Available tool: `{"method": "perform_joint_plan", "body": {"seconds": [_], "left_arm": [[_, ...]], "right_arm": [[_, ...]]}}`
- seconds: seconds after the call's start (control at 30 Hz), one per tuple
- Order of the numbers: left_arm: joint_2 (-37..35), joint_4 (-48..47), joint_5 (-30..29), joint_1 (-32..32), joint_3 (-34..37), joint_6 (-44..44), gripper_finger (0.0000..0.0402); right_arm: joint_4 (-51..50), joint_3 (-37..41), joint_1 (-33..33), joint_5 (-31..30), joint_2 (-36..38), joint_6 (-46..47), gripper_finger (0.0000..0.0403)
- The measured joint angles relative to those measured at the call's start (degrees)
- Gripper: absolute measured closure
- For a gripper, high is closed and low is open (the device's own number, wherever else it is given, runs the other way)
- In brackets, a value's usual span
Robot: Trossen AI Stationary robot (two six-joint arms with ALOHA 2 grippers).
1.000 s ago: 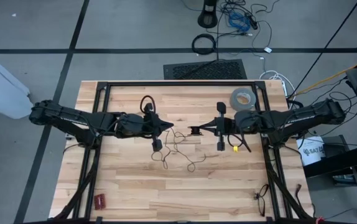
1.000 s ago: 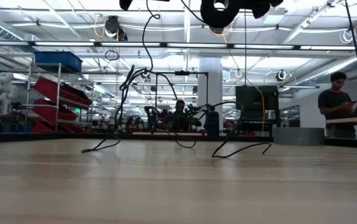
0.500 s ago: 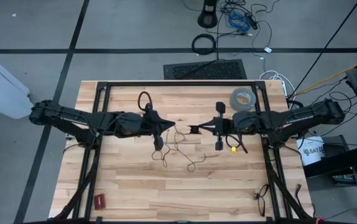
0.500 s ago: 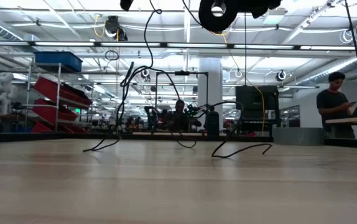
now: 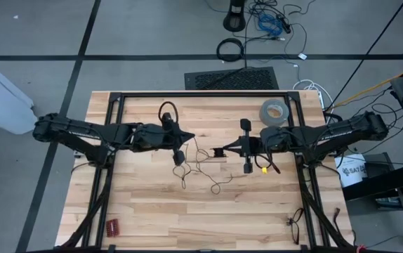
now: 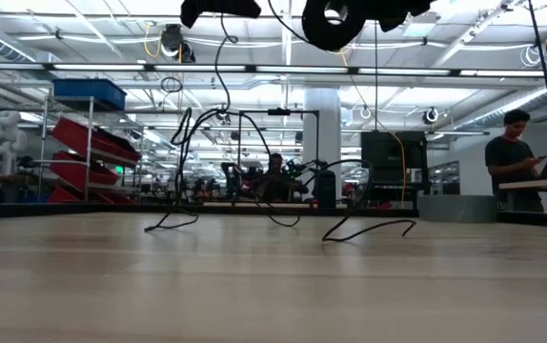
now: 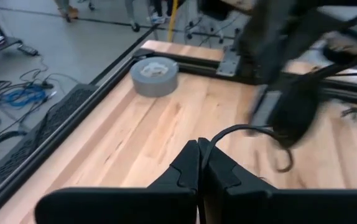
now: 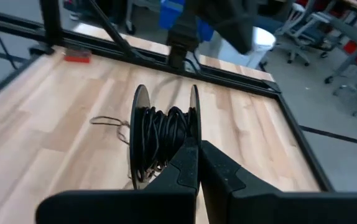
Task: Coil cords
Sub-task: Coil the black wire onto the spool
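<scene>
Winding appears under way: on the worktop (image 5: 145, 204), the right end effector (image 5: 219, 150) is pressed together on a spool (image 8: 163, 135) and the left end effector (image 5: 189, 138) pinches the cords (image 5: 205, 169) (slack loops lie mid-table between the arms). Next move, in my judgement, calls for laying the held strand onto the spool without snagging the slack.

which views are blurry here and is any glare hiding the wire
Left wrist view: the right arm is smeared by motion blur, while the grey tape roll stays fairly sharp. Low view: bright ceiling lights backlight the thin black wire, leaving a silhouette. High view: even light, no glare on the table.
</scene>
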State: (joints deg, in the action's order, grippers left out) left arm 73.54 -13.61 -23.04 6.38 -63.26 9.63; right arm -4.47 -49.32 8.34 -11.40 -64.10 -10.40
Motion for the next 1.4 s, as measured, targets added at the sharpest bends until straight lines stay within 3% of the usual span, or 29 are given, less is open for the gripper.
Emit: {"method": "perform_joint_plan", "body": {"seconds": [0.3, 0.67, 1.4], "left_arm": [[-0.22, 1.66, -0.29, -1.54, -0.16, -0.13, 0.0398], [0.06, 7.63, 0.48, 0.58, -1.42, -0.24, 0.0398], [8.59, 30.21, 0.96, 2.81, -1.4, -0.99, 0.0398]], "right_arm": [[-0.39, 0.0, 0.02, 0.64, -2.31, 2.41, 0.0403], [3.26, 0.0, -0.02, -12.39, -6.05, 1.8, 0.0403], [17.19, -0.02, -0.09, -25.98, -9.92, -0.8, 0.0403]]}}
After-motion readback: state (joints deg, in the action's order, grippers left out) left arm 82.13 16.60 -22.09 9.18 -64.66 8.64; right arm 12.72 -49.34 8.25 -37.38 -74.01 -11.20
